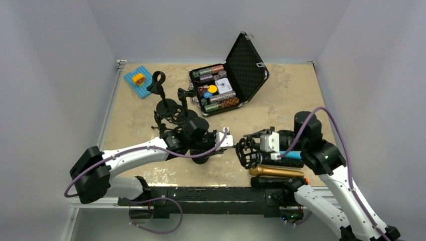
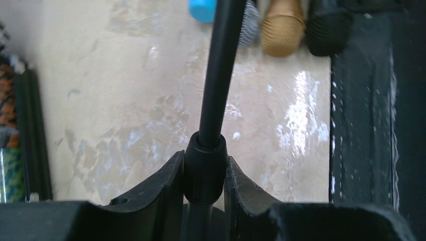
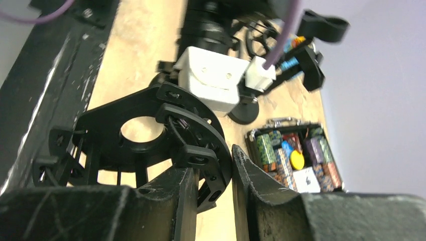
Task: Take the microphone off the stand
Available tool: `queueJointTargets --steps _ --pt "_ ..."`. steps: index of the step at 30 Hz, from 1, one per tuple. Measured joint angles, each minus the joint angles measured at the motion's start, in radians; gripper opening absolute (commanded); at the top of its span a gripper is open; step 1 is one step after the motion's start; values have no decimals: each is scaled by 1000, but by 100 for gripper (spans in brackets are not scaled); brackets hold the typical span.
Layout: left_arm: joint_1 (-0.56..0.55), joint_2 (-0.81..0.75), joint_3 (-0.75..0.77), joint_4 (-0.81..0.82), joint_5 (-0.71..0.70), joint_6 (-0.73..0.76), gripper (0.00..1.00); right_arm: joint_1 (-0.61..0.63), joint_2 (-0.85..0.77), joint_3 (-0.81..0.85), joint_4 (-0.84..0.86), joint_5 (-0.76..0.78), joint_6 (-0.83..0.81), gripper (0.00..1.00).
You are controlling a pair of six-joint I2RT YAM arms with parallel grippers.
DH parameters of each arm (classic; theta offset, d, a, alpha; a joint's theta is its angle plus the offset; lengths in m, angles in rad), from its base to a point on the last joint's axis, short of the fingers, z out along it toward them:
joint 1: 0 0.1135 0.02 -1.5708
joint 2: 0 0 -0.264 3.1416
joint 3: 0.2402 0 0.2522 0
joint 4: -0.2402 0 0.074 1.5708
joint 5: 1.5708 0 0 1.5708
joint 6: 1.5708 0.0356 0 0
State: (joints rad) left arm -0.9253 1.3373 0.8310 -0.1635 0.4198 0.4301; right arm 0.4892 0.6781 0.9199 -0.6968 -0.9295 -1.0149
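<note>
While the left fingers (image 2: 155, 188) pinch the stand pole (image 2: 218, 75), a gold microphone (image 2: 283, 27) lies beyond them. The right fingers (image 3: 261, 186) clamp the shock mount (image 3: 105, 118).

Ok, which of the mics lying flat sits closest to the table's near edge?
The black mic, frontmost in the row; the gold mic lies just behind it.
</note>
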Motion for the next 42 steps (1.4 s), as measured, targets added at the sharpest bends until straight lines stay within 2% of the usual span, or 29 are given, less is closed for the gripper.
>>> queueJointTargets --steps 2,3,5,7,10,14,18,21,27,28,33,34,35,37,38,40,42 --pt "-29 -35 -22 43 -132 -120 0 -10 10 0 92 29 161 0" --pt "-33 -35 -22 53 -158 -155 6 -17 13 0 127 41 217 0" --pt "-34 -30 -27 79 -177 -209 35 -24 20 0 155 58 274 0" --pt "-34 -32 -42 101 -151 -222 52 -25 19 0 157 65 292 0" --pt "-18 -37 -50 87 -103 -237 60 -23 11 0 95 51 282 0" --pt "65 -61 -42 53 39 -205 65 -21 -4 2 0 16 154 0" --pt "148 -34 60 -75 268 -98 64 -16 -7 20 -121 -24 -72 0" --pt "174 52 209 -225 412 65 63 -12 -6 33 -206 -43 -254 0" --pt "150 219 366 -426 533 285 59 -8 -3 40 -277 -59 -478 0" --pt "142 246 379 -459 541 314 56 -6 0 43 -283 -59 -498 0" --pt "94 324 399 -549 537 399 21 -3 13 49 -296 -69 -547 0" --pt "93 325 394 -531 529 388 14 -3 13 49 -299 -73 -546 0" --pt "93 319 381 -504 522 361 1 -3 13 49 -298 -76 -539 0" --pt "92 269 309 -394 490 268 0 -3 13 48 -277 -74 -484 0" --pt "88 225 253 -307 448 203 0 -3 12 45 -234 -62 -407 0" --pt "72 126 142 -148 340 87 0 -3 14 37 -140 -33 -234 0" --pt "38 36 55 -19 164 -14 0 -5 27 30 -13 26 13 0"
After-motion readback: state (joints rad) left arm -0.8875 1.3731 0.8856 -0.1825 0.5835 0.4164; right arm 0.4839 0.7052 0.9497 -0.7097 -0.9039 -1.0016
